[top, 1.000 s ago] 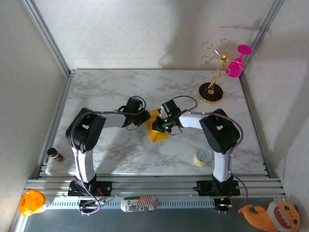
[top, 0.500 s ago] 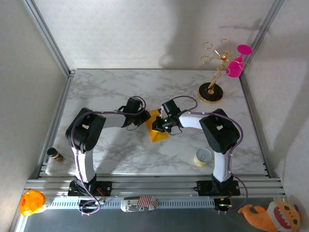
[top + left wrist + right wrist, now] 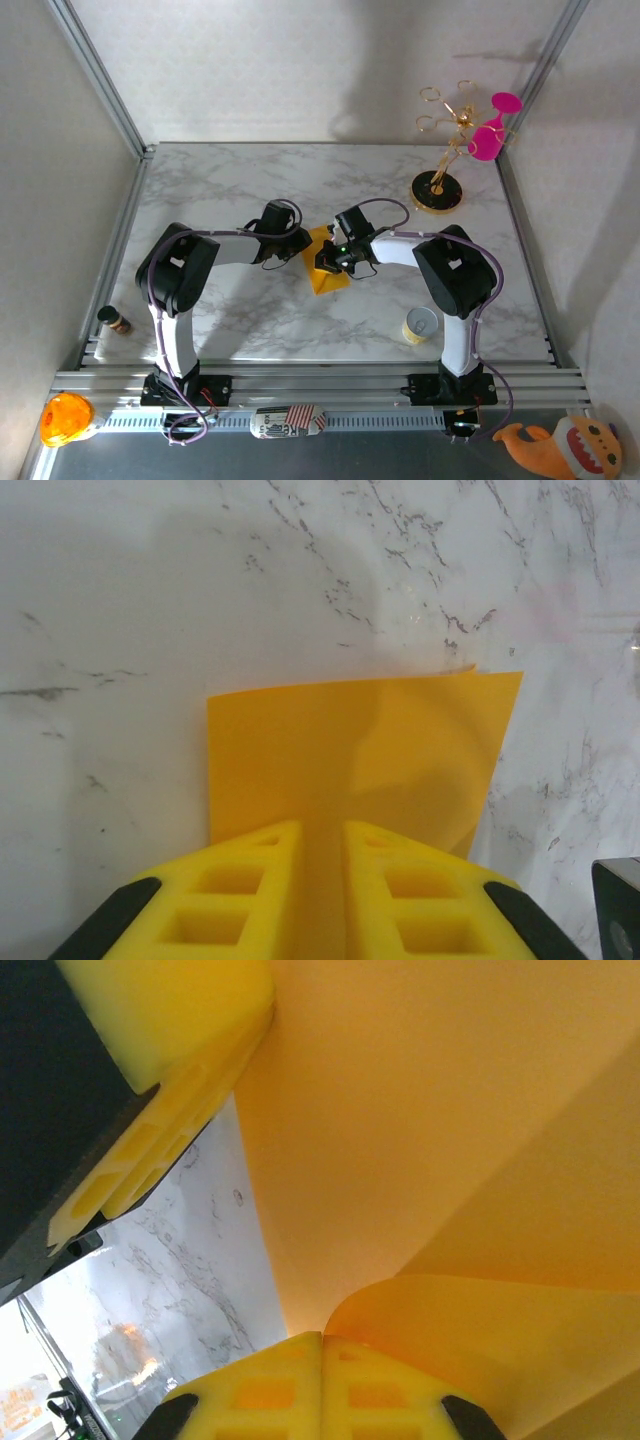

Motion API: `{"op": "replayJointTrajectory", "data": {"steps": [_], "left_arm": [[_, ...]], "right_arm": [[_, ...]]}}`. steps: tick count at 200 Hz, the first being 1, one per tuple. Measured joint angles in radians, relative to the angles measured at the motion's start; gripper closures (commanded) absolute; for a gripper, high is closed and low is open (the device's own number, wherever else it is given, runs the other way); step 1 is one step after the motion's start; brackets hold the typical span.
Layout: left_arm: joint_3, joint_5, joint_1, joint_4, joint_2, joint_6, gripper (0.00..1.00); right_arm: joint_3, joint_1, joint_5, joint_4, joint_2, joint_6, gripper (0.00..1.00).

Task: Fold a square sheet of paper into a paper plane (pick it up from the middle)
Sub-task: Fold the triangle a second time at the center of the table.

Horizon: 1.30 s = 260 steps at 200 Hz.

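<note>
Left wrist: paper [image 3: 360, 740] flat under parted left gripper [image 3: 322, 832] fingers; right wrist: curled in right gripper [image 3: 322, 1340] pinch.

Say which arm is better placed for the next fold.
Probably right: the right end effector is shut on a raised flap of the square sheet of paper, while the left end effector anchors one edge.

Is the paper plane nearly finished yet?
Not yet. Done: the square sheet of paper looks folded over once, with a second edge peeking out along the top. In hand: the right pincer is shut on a curled part of it, and the sheet lies under the parted fingers of the left pincer. Left: no pointed nose or wings so far.
</note>
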Motion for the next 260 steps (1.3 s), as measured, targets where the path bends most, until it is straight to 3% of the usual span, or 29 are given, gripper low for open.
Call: {"op": "replayJointTrajectory", "data": {"steps": [260], "left_arm": [[-0.001, 0.0, 0.0, 0.0, 0.0, 0.0, 0.82]], "right_arm": [[-0.002, 0.0, 0.023, 0.017, 0.011, 0.018, 0.97]]}}
